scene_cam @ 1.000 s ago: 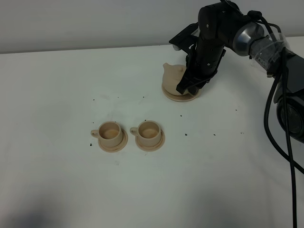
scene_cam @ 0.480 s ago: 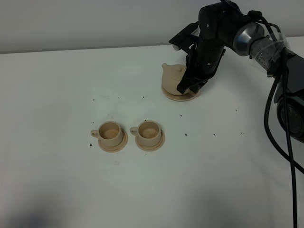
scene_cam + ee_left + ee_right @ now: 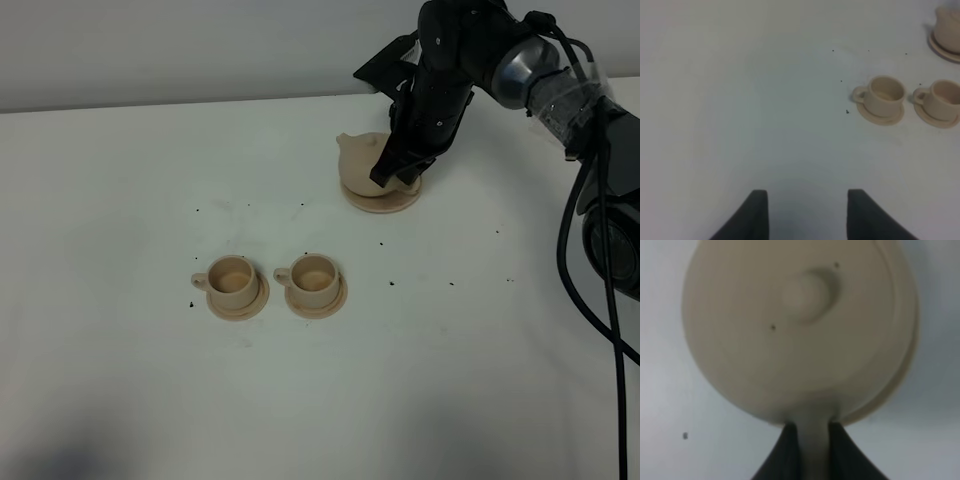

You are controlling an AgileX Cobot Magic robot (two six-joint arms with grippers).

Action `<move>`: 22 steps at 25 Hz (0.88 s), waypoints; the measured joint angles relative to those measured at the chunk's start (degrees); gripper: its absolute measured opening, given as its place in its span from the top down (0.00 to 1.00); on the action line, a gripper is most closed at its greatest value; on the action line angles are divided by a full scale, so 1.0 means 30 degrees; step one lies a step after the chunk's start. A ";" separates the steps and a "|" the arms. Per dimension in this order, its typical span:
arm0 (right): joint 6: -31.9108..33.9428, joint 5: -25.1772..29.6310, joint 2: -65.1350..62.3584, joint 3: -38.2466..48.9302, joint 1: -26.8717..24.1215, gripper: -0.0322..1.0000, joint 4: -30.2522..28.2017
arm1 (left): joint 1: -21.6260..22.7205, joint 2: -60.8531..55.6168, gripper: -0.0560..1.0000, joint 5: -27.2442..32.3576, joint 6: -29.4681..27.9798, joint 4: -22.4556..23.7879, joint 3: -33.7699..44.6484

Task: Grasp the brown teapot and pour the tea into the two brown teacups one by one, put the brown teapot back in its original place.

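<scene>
Risen slightly, right arm angles down, right hand [image 3: 396,177] pinching brown teapot [image 3: 359,158] handle

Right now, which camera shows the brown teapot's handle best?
The right wrist view: the brown teapot fills it from above, its handle pinched in the right tool. In the exterior high view the arm hides the handle; only the spout side shows. The left wrist view catches a cropped sliver of pot.

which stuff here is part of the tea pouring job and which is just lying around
Job: brown teapot, its wide saucer, left teacup, right teacup, right gripper shut on the teapot.
Lying about: dark specks on the table, open left gripper.
</scene>
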 joint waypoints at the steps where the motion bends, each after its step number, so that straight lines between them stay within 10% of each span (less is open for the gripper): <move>1: 0.0000 0.0037 0.0000 -0.0099 0.0000 0.85 0.0000 | 0.0000 0.0000 0.56 0.0000 0.0000 0.0000 0.0000; 22: 0.0207 0.0150 0.0000 -0.0328 0.0017 0.85 -0.0145 | 0.0000 0.0000 0.56 0.0000 -0.0024 0.0000 0.0000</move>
